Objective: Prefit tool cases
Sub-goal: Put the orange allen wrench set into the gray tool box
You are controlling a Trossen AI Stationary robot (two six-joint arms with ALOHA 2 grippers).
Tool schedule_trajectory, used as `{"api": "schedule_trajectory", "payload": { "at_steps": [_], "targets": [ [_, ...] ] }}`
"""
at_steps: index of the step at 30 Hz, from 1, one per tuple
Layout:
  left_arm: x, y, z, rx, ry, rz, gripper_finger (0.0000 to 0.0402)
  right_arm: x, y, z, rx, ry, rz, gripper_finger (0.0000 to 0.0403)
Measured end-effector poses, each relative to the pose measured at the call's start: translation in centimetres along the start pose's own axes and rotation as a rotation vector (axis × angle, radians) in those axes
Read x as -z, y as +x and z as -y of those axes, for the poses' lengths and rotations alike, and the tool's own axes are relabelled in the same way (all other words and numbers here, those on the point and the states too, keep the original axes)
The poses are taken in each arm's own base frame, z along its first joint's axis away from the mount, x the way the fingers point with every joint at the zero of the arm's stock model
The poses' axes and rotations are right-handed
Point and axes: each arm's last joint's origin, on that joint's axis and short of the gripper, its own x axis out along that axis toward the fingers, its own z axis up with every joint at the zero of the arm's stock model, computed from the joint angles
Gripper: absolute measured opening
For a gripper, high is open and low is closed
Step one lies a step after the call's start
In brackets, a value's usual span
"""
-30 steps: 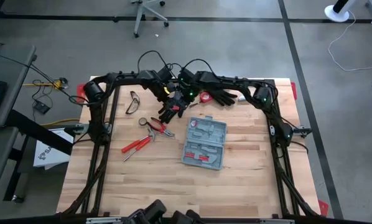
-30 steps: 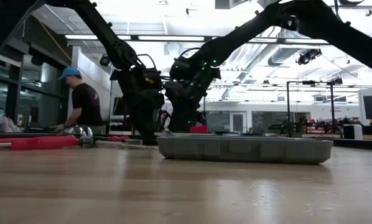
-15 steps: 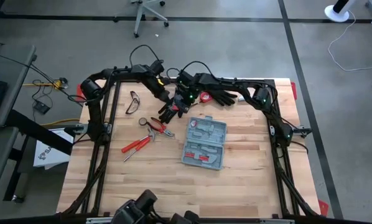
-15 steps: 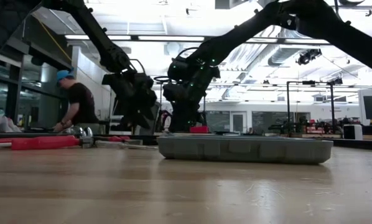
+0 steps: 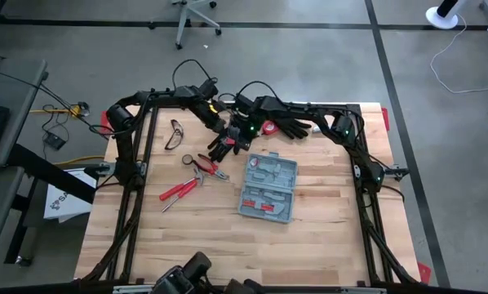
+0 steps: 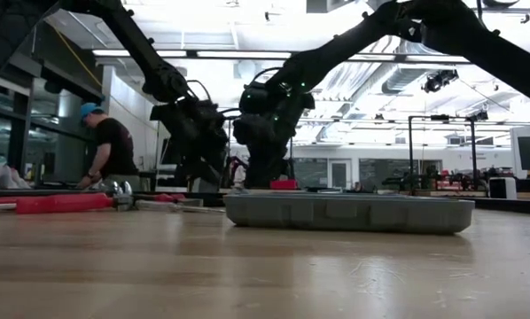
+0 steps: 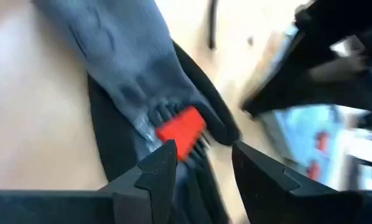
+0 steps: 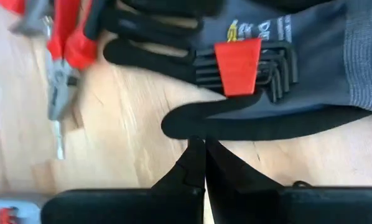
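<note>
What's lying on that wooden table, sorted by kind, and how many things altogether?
Tool case: 1
Black gloves: 2
Loose red-handled hand tools: 2
Safety glasses: 1
Hex key set, lying on a glove: 1
Small red object, too small to identify: 1
Total: 8

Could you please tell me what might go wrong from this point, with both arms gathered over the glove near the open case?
1. The red-holdered set of black hex keys lies on the dark grey fabric glove; the open left claw might pinch fabric too.
2. Both claws work close together at the table's far side, the right claw shut, so they might collide.
3. The red-handled pliers lie nearby and might get knocked, away from the open grey-blue plastic tool case.
</note>
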Motion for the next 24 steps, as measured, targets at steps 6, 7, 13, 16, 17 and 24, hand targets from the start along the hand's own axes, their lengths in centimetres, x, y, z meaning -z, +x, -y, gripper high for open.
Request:
{"api": "schedule_trajectory", "payload": {
  "at_steps": [6,7,13,16,17,24],
  "targets": [
    [-0.6,1.8,1.9,-0.095,0.076,0.031,0.0147,0.2,-2.5,0.8,-0.044,0.025,0.038,0.0000],
    [-0.5,2.2,2.3,-0.127,0.084,0.024,0.0147,0.5,-2.9,0.6,-0.043,0.021,0.045,0.0000],
    [0.0,4.0,4.4,-0.234,0.144,-0.007,0.0147,2.5,-5.7,0.0,0.038,0.040,0.106,0.0000],
    [0.3,4.9,5.4,-0.298,0.182,-0.016,0.0147,4.5,-5.7,-0.1,0.045,0.088,0.115,0.0000],
    [0.4,5.1,5.7,-0.320,0.194,-0.014,0.0147,5.2,-5.7,-0.1,0.042,0.099,0.121,0.0000],
    [0.6,6.6,7.8,-0.329,0.195,0.022,0.0147,10.5,-5.1,-0.6,0.041,0.202,0.099,0.0000]
  ]
}}
